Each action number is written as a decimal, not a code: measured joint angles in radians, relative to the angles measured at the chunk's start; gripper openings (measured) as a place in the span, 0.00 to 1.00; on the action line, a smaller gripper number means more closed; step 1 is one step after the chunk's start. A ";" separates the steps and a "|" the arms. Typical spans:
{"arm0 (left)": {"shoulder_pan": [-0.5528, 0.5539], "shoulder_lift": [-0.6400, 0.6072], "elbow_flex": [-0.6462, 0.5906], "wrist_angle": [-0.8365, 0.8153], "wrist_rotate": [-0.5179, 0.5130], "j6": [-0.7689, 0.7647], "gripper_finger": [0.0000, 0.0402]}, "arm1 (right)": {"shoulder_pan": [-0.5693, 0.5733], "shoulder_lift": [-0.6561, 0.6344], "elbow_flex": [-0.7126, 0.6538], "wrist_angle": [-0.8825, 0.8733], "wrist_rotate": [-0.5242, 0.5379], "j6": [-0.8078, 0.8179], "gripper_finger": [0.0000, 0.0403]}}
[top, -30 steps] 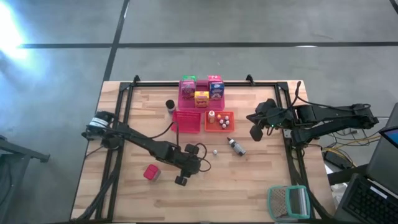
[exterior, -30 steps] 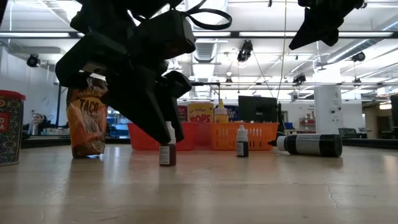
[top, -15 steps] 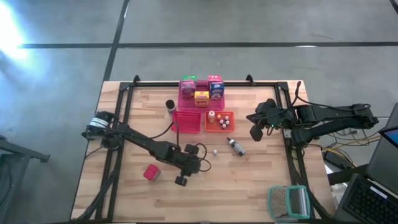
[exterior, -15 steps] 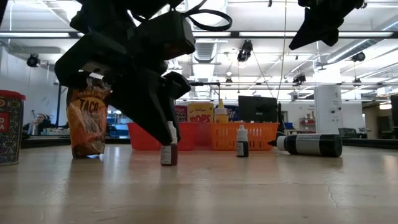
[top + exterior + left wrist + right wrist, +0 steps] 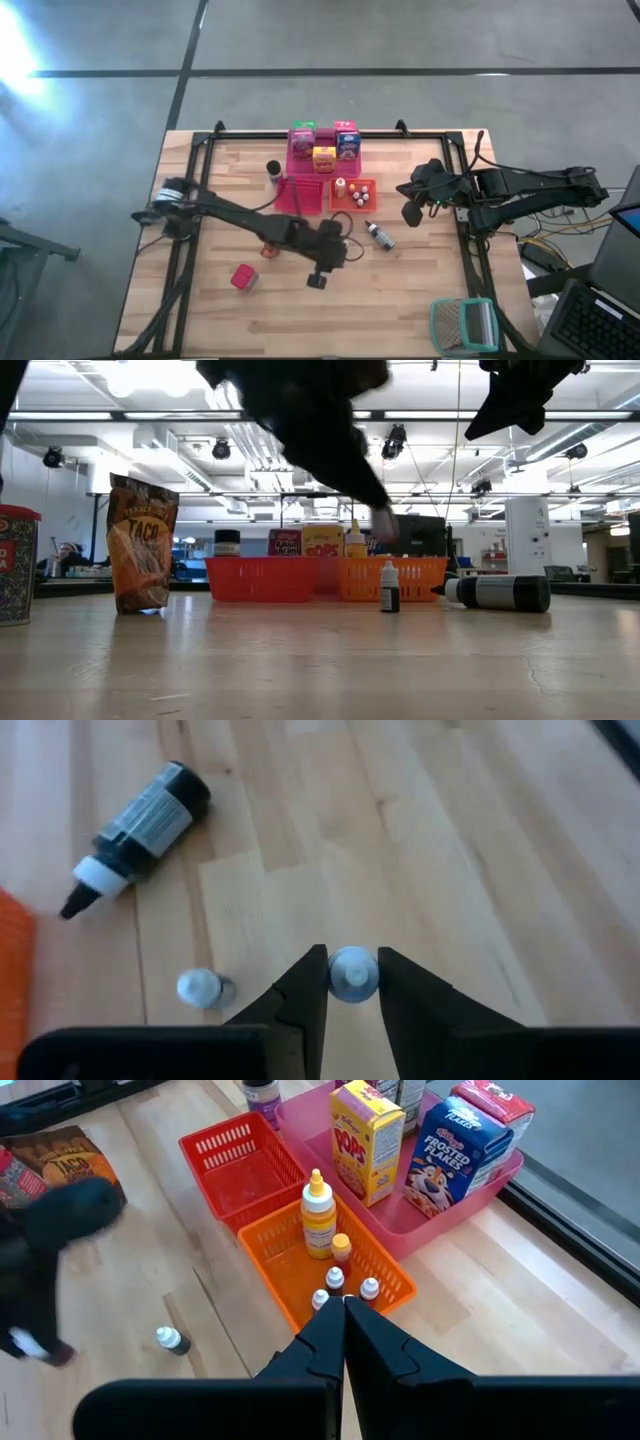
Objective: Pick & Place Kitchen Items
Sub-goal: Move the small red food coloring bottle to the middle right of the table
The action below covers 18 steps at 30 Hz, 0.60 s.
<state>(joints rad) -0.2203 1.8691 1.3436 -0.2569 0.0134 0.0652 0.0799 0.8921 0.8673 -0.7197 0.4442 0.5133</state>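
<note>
Swinging toward the orange tray (image 5: pixel 352 203), the left gripper (image 5: pixel 350 982) has lifted a small bottle (image 5: pixel 351 972), jaws pinching it above the tabletop (image 5: pixel 480 870). Right gripper (image 5: pixel 343 1312) hovers beside the trays, jaws pressed together.

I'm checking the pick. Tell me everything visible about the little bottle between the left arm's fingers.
The small bottle shows a white, round cap seen end-on in the left wrist view; its body is hidden beneath. It is pinched between the left tool's two dark fingers, lifted above the wooden table. In the low view it is a motion-blurred pale tip. A similar white-capped bottle stands apart on the table.
</note>
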 joint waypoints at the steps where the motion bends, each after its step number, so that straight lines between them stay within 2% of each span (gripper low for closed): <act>1: 0.004 0.026 0.034 -0.021 0.007 0.010 0.22 | 0.000 0.000 0.000 0.000 0.000 0.001 0.02; 8: 0.003 0.167 0.210 -0.141 0.019 0.038 0.22 | 0.000 0.000 0.000 0.000 0.000 0.003 0.02; 12: 0.001 0.228 0.224 -0.154 0.017 0.040 0.22 | 0.000 0.000 0.000 -0.002 0.000 0.003 0.02; 18: 0.000 0.236 0.203 -0.137 0.016 0.040 0.22 | 0.000 0.000 0.000 -0.003 -0.001 -0.001 0.02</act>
<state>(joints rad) -0.2199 2.1054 1.5469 -0.3941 0.0292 0.1050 0.0799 0.8921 0.8673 -0.7227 0.4435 0.5125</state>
